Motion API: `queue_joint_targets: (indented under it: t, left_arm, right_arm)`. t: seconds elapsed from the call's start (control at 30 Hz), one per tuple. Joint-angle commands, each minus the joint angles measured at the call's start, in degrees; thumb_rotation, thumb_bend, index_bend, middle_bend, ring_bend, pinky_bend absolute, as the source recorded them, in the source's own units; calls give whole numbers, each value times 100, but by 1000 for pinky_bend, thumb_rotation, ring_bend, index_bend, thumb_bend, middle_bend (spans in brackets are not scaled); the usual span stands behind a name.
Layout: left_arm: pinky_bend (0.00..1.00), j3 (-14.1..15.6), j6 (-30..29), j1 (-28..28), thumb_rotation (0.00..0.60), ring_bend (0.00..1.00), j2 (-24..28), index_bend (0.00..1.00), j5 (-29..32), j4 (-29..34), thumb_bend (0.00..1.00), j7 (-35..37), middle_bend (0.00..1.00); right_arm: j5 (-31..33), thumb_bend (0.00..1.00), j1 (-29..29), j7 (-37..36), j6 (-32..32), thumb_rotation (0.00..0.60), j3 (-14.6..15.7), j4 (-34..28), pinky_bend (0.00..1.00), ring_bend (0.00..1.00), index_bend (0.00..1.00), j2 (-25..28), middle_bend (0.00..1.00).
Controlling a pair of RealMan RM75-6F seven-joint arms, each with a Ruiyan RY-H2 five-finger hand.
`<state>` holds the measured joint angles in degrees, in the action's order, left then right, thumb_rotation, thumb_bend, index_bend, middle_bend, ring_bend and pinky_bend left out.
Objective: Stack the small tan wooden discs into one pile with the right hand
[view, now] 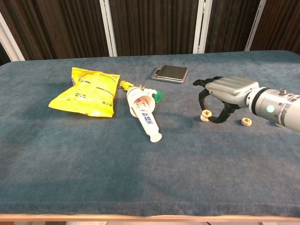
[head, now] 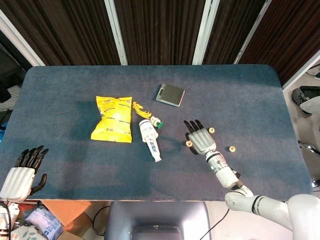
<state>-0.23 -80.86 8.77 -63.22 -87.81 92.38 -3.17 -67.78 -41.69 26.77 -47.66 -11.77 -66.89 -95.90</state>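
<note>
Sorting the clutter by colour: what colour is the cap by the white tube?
Green: the cap beside the white tube shows best in the chest view.

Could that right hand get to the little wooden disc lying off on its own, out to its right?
Probably yes. The lone disc lies on bare table just beyond the right hand, with nothing between them. The hand hovers over another disc, so a short sideways move should likely do it.

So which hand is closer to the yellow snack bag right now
The left. The left hand sits off the table's near-left edge, below the yellow snack bag; the right hand hovers farther away, past the tube.
</note>
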Motion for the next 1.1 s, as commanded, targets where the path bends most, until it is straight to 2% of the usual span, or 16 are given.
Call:
queue_joint_targets:
  t: [0.03,0.47,0.83,1.1]
  left_arm:
    - [38,-2,-10,-7,600,0,5,0,3,-3,508,13,0]
    - [38,-10,-40,-14,600,0,7,0,-17,-3,507,38,0]
    - [38,-4,-33,-11,600,0,10,0,-32,-6,508,60,0]
    - [38,-1,-48,-20,600,0,14,0,-41,-9,507,66,0]
  right_arm:
    - [107,475,-70,59,41,600,-21,126,0,0,634,-93,0]
    - [308,476,-174,70,34,600,41,336,0,0,629,-179,0]
    - [396,477,-193,112,-5,600,133,259,0,0,514,-152,0]
    - [362,477,-153,36,-114,600,188,81,0,0,489,-33,0]
